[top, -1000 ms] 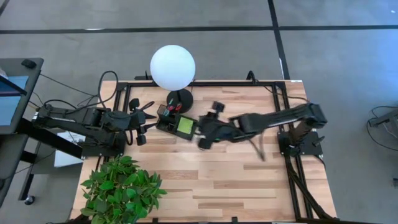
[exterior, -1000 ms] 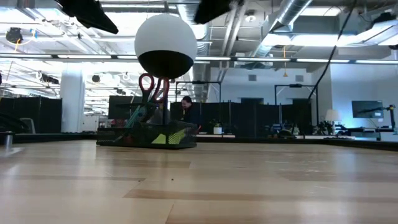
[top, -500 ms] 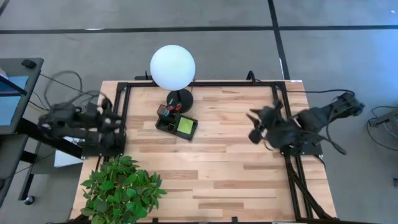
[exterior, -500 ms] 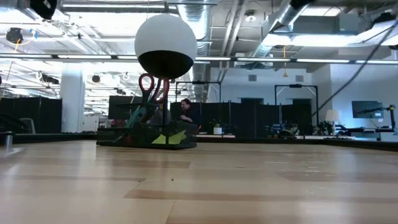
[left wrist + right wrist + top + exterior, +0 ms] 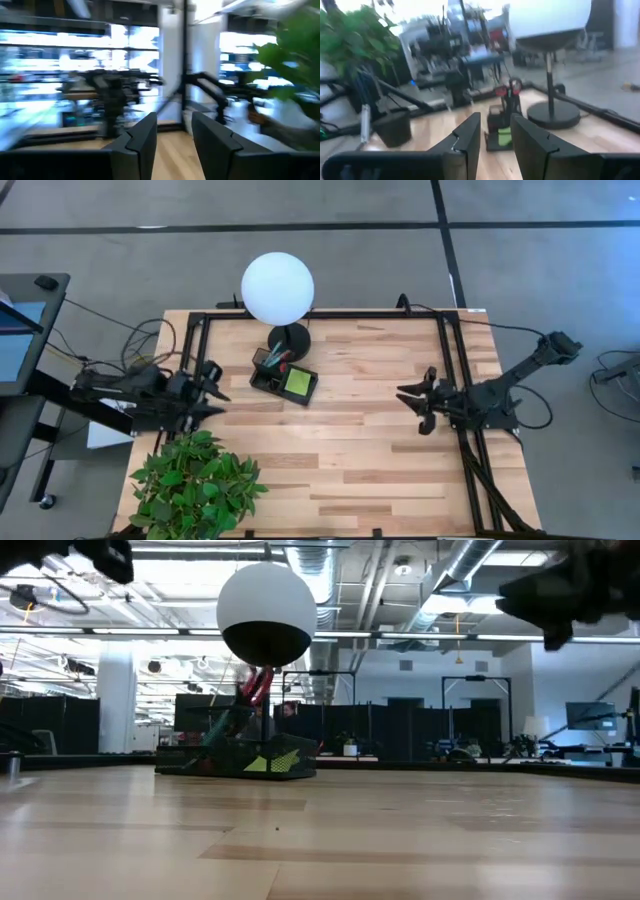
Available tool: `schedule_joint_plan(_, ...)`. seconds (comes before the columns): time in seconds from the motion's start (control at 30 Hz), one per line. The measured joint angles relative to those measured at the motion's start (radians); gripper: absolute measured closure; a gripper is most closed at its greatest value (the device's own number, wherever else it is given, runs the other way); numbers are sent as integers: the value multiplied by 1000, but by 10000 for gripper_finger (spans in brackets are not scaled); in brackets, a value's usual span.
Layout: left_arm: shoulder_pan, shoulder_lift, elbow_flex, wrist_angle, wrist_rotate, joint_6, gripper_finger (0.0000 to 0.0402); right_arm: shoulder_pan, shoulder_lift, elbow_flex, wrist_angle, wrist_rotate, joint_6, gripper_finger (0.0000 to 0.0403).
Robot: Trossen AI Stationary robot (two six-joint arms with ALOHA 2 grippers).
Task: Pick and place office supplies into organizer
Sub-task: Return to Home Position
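The black organizer (image 5: 268,381) sits on the table in front of the lamp, also seen in the low view (image 5: 235,764) and the right wrist view (image 5: 492,141). A lime-green sticky-note pad (image 5: 297,382) lies in it. Red-handled scissors (image 5: 258,685) stand in a compartment, handles up and leaning, beside pens (image 5: 270,360). My left gripper (image 5: 212,387) is open near the table's left edge, well left of the organizer. My right gripper (image 5: 418,408) is open near the right side, facing the organizer from afar. Both are empty.
A lamp with a round black base (image 5: 291,338) and a white globe (image 5: 277,288) stands just behind the organizer. A green potted plant (image 5: 195,480) fills the near left corner, close to my left gripper. Black frame rails (image 5: 320,313) run along the table's far and side edges.
Both arms have drawn back from the organizer: the left toward the table's left edge, the right toward its right edge, moving fast and blurred. The scissors' red handles, upright a second ago, now lean over to one side in the organizer.
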Motion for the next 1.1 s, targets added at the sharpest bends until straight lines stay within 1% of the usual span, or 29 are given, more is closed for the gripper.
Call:
schedule_joint_plan(0.03,-1,-5,-31,22,31,-4,284,2,-37,-47,52,-4,-28,300)
schedule_joint_plan(0.07,-2,-10,-58,69,39,-10,284,2,-73,-86,104,-13,-52,300)
schedule_joint_plan(0.1,-1,-28,-85,101,40,-23,284,2,-108,-105,110,-14,-67,301)
schedule_joint_plan(0.23,0,-67,-181,166,-17,-67,284,2,-226,-103,4,-27,-74,300)
schedule_joint_plan(0.4,0,-104,-259,221,-30,-67,284,2,-320,-101,-100,-42,-74,300)
schedule_joint_plan(0.63,1,-101,-259,180,-33,-84,284,0,-371,-101,-247,-21,-35,301)
schedule_joint_plan(0.77,1,-101,-259,65,-28,-120,284,0,-370,-101,-312,-20,-33,301)
schedule_joint_plan(0.83,1,-101,-259,19,-36,-156,284,0,-369,-101,-322,-19,-9,301)
schedule_joint_plan(0.9,1,-101,-259,-18,-51,-175,284,0,-369,-101,-322,-19,53,301)
schedule_joint_plan(1.0,1,-98,-259,-57,-69,-176,284,0,-369,-101,-321,-19,120,301)
schedule_joint_plan(1.1,1,-94,-259,-61,-89,-152,284,0,-369,-101,-323,-19,124,301)
